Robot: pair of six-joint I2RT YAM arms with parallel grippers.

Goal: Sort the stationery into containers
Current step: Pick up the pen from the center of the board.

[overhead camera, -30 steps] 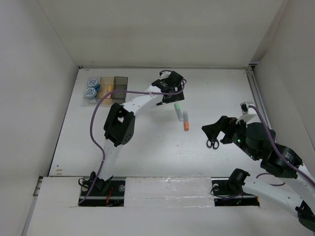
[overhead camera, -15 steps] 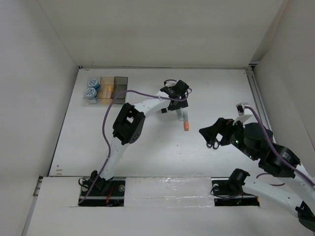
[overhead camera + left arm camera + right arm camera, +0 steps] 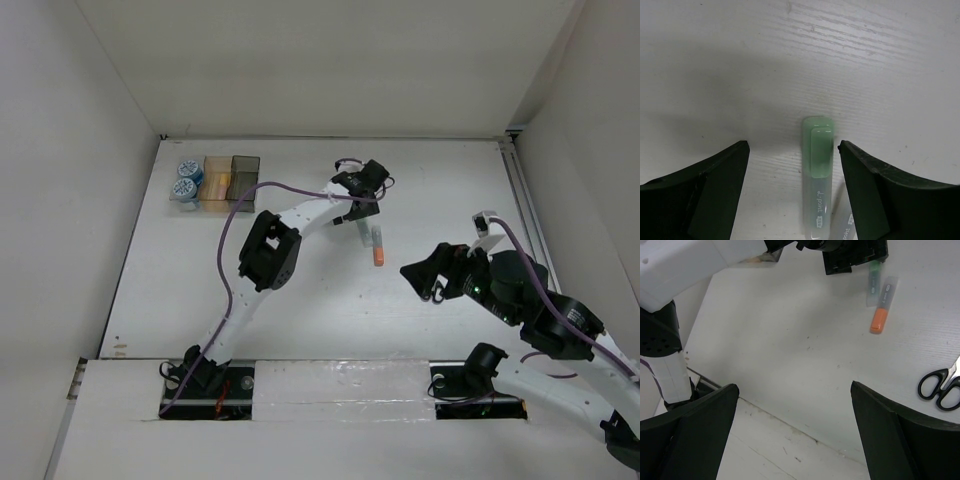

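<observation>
The left fingers [image 3: 715,195] stand apart, one on each side of the green marker [image 3: 818,165]. It lies flat on the surface [image 3: 790,60], low in the wrist view, with gaps on both sides, so nothing is gripped yet. Straddling it across its width looks meant for a pinch and a lift toward the bins [image 3: 230,178] at upper left, where two rolls [image 3: 186,178] sit in the clear one. An orange marker [image 3: 878,320] lies just beside it and could get nudged. The right fingers [image 3: 690,435] hang wide apart and empty near the scissors [image 3: 939,385], probably their pick.
</observation>
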